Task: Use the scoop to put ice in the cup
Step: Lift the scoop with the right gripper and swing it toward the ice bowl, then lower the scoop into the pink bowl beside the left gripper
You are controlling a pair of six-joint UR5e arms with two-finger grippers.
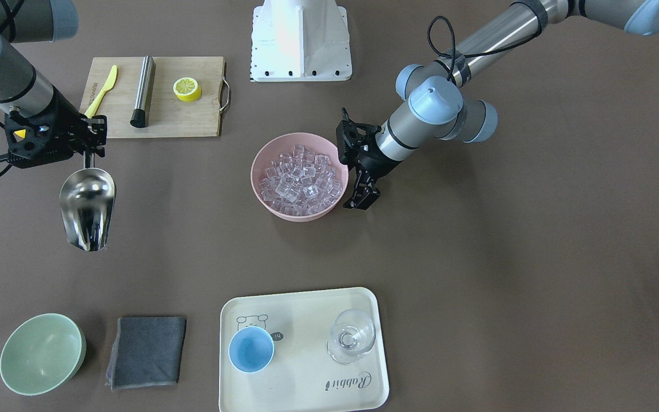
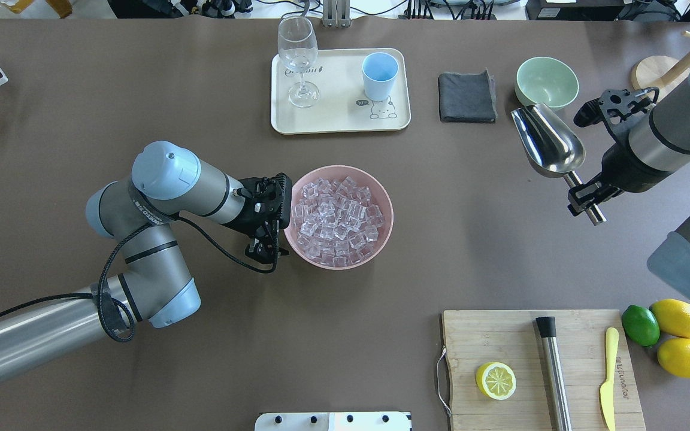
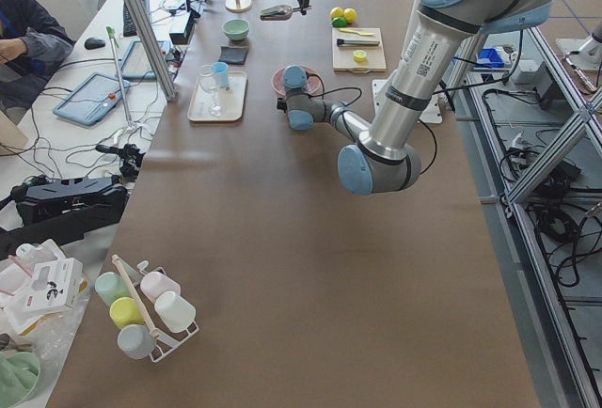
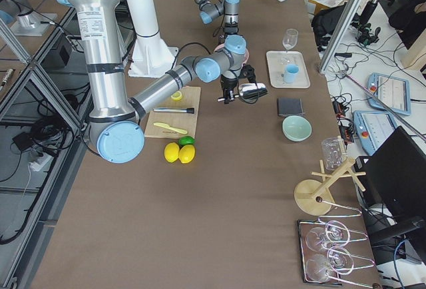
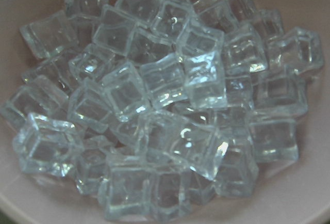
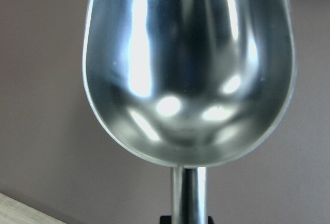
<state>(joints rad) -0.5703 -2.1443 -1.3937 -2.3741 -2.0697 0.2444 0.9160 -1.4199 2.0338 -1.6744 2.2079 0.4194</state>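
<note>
The ice (image 1: 302,180) is a heap of clear cubes in a pink bowl (image 1: 301,216) at mid-table, and it fills the left wrist view (image 5: 165,105). My left gripper (image 1: 364,197) stands right at the bowl's rim (image 2: 381,185); I cannot tell whether it is open or shut. My right gripper (image 2: 587,200) is shut on the handle of the steel scoop (image 2: 548,140). It holds the scoop empty above the table, away from the bowl. The scoop's trough (image 6: 188,69) holds nothing. The light-blue cup (image 2: 379,75) stands upright and empty on a cream tray (image 2: 339,120).
A clear stemmed glass (image 2: 297,60) shares the tray. A grey cloth (image 2: 466,96) and a pale green bowl (image 2: 547,81) lie near the scoop. A cutting board (image 2: 501,335) carries a lemon half, a steel cylinder (image 2: 554,374) and a yellow knife. Lemons and a lime lie beside it.
</note>
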